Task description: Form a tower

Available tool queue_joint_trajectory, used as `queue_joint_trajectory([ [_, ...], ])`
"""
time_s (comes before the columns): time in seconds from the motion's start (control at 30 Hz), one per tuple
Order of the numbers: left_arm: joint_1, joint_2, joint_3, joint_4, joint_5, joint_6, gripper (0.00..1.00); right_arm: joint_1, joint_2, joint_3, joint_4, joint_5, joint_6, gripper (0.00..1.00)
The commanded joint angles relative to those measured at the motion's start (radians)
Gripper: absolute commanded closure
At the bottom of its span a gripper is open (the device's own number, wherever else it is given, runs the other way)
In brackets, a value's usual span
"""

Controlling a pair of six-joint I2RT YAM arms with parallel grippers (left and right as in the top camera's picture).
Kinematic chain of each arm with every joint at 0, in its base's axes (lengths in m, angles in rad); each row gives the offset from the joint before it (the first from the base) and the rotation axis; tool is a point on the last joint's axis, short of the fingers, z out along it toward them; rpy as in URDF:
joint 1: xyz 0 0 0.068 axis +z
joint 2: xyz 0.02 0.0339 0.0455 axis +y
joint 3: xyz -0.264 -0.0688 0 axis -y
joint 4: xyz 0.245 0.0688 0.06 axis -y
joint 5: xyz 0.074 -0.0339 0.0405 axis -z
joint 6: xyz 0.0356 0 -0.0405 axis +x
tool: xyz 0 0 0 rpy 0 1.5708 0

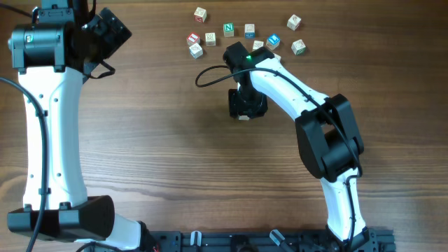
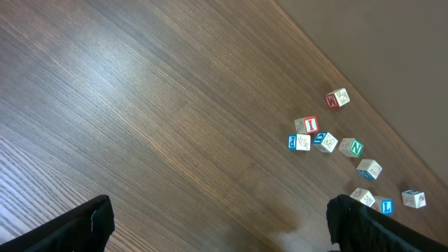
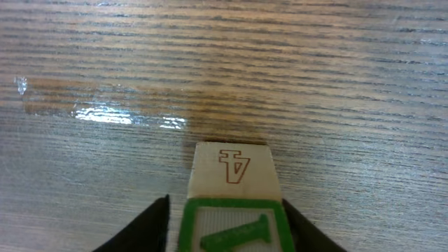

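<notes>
In the right wrist view a single green-faced cube is seen from above, with a pale face bearing a red outlined mark just beyond it. My right gripper (image 3: 227, 227) is closed on this cube. In the overhead view the right gripper (image 1: 246, 105) covers the cube at mid-table. My left gripper (image 1: 105, 28) hangs wide open and empty at the far left; its fingers (image 2: 87, 224) frame bare wood.
Several loose letter cubes (image 1: 228, 29) lie scattered along the far edge, just behind the right arm's wrist; they also show in the left wrist view as the cube cluster (image 2: 325, 141). A black cable (image 1: 206, 73) loops left of the right wrist.
</notes>
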Motion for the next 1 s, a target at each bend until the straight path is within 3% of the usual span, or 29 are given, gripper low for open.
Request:
queue_joint_trajectory([
  [0.0,0.005,-0.002,0.0,0.0,-0.012,0.008,0.0,0.001,0.013,-0.011,0.004,0.014,-0.002,0.59],
  [0.3,0.005,-0.002,0.0,0.0,-0.012,0.008,0.0,0.001,0.011,0.024,-0.018,0.018,-0.006,0.73],
  [0.4,0.005,-0.002,0.0,0.0,-0.012,0.008,0.0,0.001,0.011,0.026,-0.018,0.018,-0.007,0.67],
  [0.47,0.005,-0.002,0.0,0.0,-0.012,0.008,0.0,0.001,0.011,0.026,-0.018,0.018,-0.006,0.68],
  [0.6,0.005,-0.002,0.0,0.0,-0.012,0.008,0.0,0.001,0.011,0.026,-0.018,0.018,-0.006,0.52],
  [0.87,0.005,-0.002,0.0,0.0,-0.012,0.008,0.0,0.001,0.011,0.034,-0.038,0.018,-0.006,0.45],
  [0.97,0.005,-0.002,0.0,0.0,-0.013,0.008,0.0,0.001,0.009,0.058,-0.057,0.018,-0.007,0.38],
])
